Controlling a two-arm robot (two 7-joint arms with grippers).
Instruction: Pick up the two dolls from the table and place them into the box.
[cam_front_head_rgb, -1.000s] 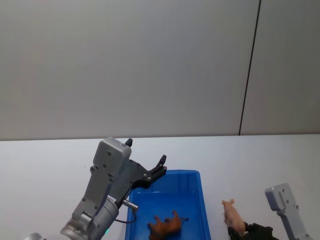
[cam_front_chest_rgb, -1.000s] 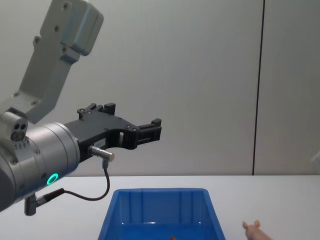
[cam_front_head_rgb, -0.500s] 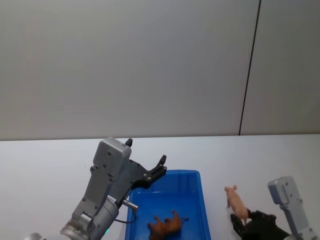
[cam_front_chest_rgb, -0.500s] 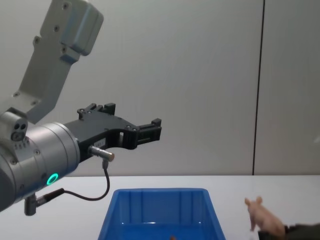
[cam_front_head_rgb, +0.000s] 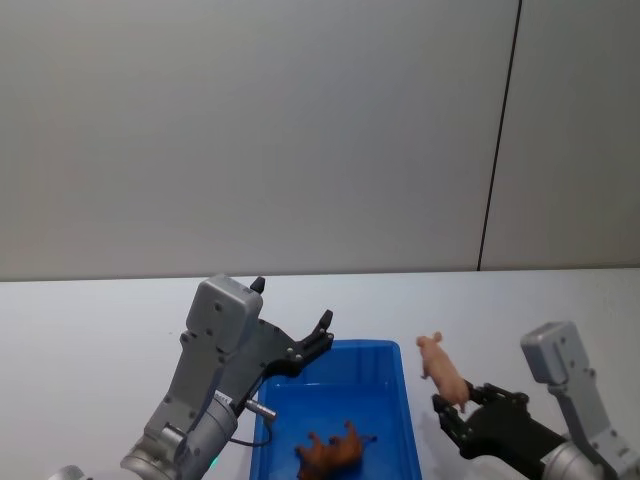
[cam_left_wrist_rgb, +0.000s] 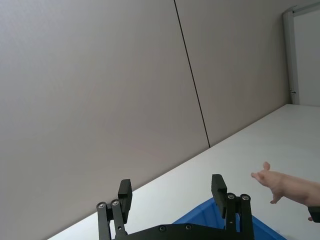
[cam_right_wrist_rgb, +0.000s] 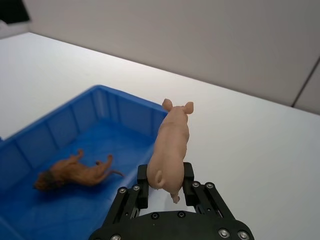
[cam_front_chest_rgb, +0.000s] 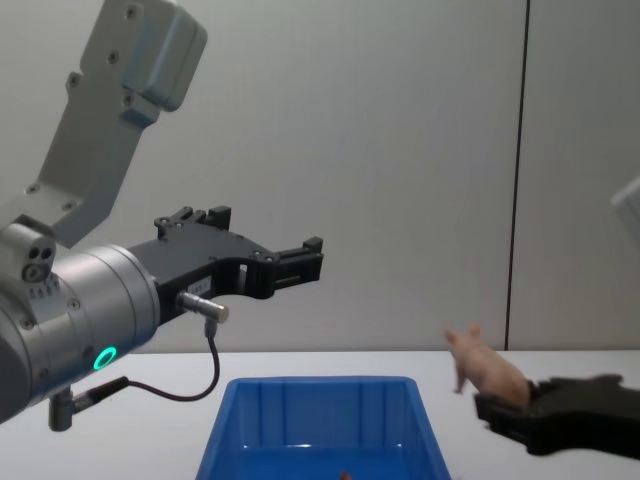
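The right gripper (cam_front_head_rgb: 455, 403) is reaching in from the robot's right and is grasping the pink doll (cam_front_head_rgb: 440, 365) by its hindquarters. The two black jaws are pressing against the flanks of the rump, one on each side, so the rear legs and tail are sitting between them while the body, ears and snout are projecting forward past the fingertips, away from the robot. The doll is hanging clear of the desk (cam_front_head_rgb: 100, 320), raised above the height of the rim in the chest view, and in the head view it is standing just beside the right-hand long wall of the box (cam_front_head_rgb: 370, 347), not yet over the interior; in the right wrist view its head is lining up with the far right corner of the rim. The brown doll (cam_front_head_rgb: 335, 452) is lying on its side on the blue floor of the box, toward the end closer to the robot. The left gripper (cam_front_head_rgb: 292, 305) is hovering above the left edge of the box, well off the desk, with its jaws spread wide and nothing between them. A plain grey wall (cam_front_head_rgb: 300, 130) with one dark vertical seam is closing off the scene behind the desk.
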